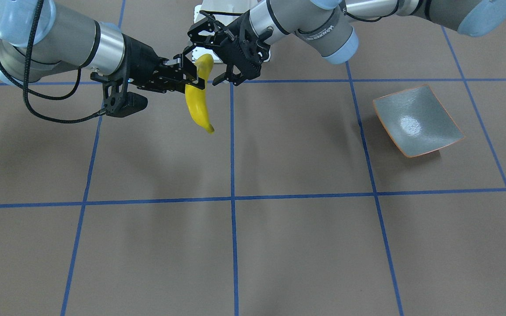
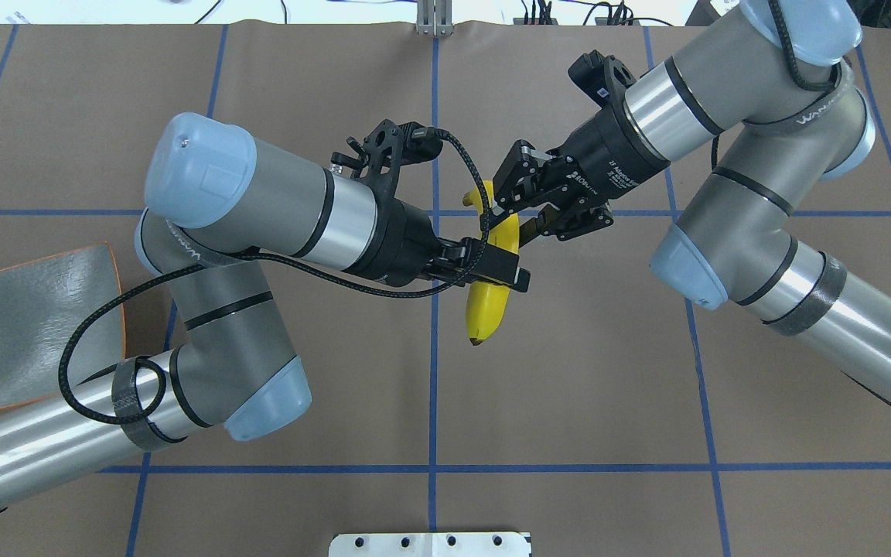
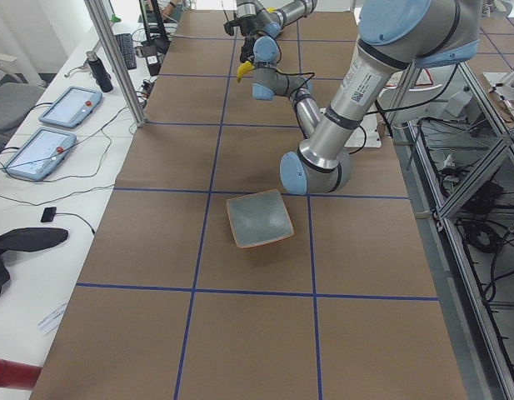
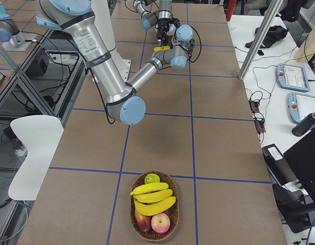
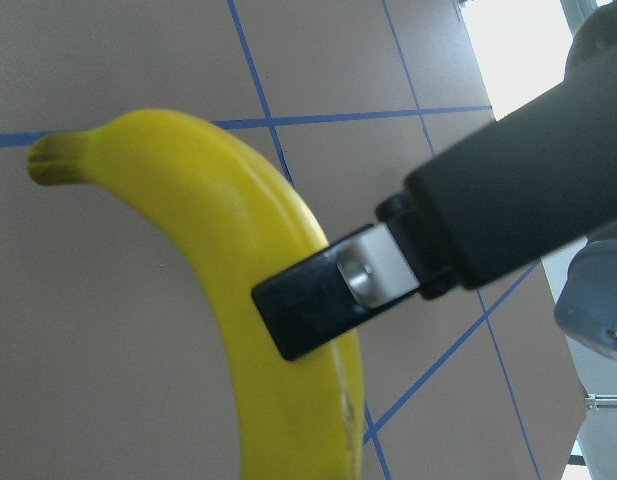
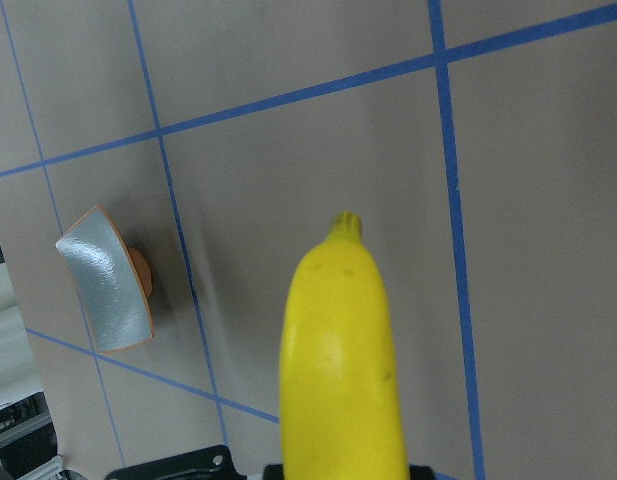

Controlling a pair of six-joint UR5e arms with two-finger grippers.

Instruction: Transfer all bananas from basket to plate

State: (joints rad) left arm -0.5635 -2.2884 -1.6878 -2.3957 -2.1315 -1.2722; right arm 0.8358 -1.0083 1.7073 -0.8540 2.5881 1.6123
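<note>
Aloft over the middle of the table, one yellow banana was held roughly level. The right gripper was clamped across it. The left gripper sat just beside the fruit, at about 2 o'clock from it in the front-facing view. Its jaws were apart, and the banana lay between them. The plate lay well apart at 3 o'clock, with no fruit on it. Three more bananas lay in the basket with apples.

The banana was probably light and firm but easily bruised. Its smooth, curved skin might swivel in a narrow pinch. The best hold looked to be a gentle squeeze across the thick middle, away from the stem.

A grey band on the left arm bore lettering beginning "WAN". White print on the right gripper's body was too small to read surely.
</note>
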